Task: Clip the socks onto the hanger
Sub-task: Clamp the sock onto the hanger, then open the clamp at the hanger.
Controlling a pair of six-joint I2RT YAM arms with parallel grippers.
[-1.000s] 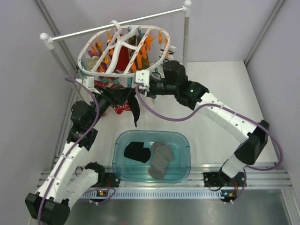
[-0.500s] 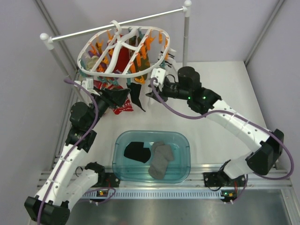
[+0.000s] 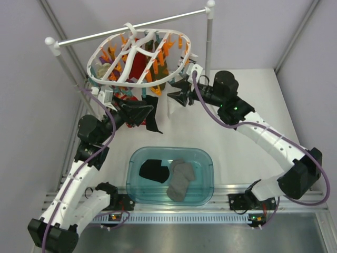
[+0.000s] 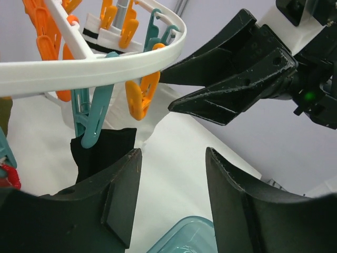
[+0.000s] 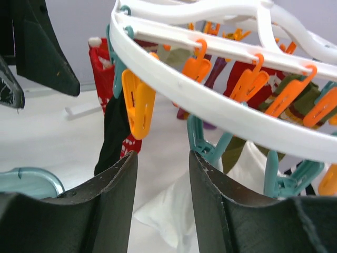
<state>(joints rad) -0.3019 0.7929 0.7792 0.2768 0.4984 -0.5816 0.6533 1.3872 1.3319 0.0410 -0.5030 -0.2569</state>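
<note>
I'm hovering left gripper (image 4: 174, 153) and right gripper (image 5: 161, 157) released and empty by the hanger (image 4: 105, 66), since its teal clip (image 4: 90, 113) is gripping the black sock (image 4: 102, 150).

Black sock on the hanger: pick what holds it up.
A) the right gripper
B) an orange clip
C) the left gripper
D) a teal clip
D: the black sock hangs pinched in a teal clip under the hanger rim, while the left gripper and right gripper stand open and empty.
</note>
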